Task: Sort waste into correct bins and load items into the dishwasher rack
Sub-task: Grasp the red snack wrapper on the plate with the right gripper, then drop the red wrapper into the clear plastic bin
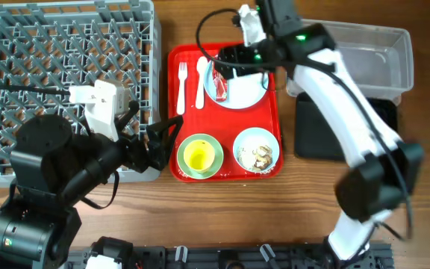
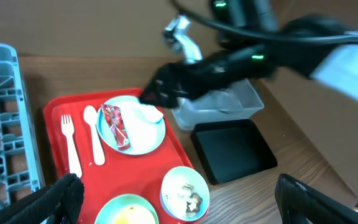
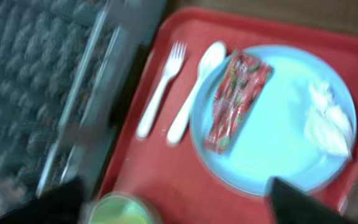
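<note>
Snack wrapper: nine o'clock side of plate. Right gripper: spread wide, empty; centre over wrapper, pinch across narrow width. Left gripper: spread, empty.

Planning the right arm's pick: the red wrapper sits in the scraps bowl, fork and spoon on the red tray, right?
No. The wrapper lies on the pale blue plate, as the right wrist view shows. The fork and spoon are on the red tray.
</note>
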Robot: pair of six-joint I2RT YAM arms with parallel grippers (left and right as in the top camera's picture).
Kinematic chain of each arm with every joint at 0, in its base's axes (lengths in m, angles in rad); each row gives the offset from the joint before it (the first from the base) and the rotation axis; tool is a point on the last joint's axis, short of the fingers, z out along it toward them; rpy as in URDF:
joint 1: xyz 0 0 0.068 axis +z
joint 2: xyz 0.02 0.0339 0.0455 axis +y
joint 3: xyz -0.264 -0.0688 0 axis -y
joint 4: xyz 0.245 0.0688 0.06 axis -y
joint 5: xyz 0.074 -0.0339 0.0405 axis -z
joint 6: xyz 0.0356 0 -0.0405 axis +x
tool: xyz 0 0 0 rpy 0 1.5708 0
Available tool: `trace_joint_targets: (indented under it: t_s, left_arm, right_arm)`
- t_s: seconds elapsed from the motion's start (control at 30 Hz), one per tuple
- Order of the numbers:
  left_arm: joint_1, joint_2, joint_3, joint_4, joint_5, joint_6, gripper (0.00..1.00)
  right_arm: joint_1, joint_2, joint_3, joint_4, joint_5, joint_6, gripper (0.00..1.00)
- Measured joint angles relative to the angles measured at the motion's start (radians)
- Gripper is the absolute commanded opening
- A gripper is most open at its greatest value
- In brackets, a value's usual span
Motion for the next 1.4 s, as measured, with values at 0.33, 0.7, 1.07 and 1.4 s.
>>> trace_joint_targets:
  t_s: [0.33, 0.7, 1.07, 1.4]
  left_arm:
    - [0.000, 0.000, 0.000, 0.000, 0.000, 0.000, 1.00]
    - [0.000, 0.000, 0.000, 0.000, 0.000, 0.000, 1.00]
    - [0.000, 0.000, 0.000, 0.000, 0.000, 0.000, 1.00]
    - [0.000, 0.000, 0.000, 0.001, 0.000, 0.000, 1.00]
  right_arm:
    - [0.015, 0.339, 0.003, 0.147, 0.128, 0.032, 0.51]
    - [0.017, 0.287, 0.003, 0.085, 0.156, 0.150, 0.04]
    - [-0.299, -0.031, -0.027, -0.075, 0.439, 0.169, 0.12]
    - [-0.279, -0.024, -0.059, -0.040, 0.284, 0.040, 0.64]
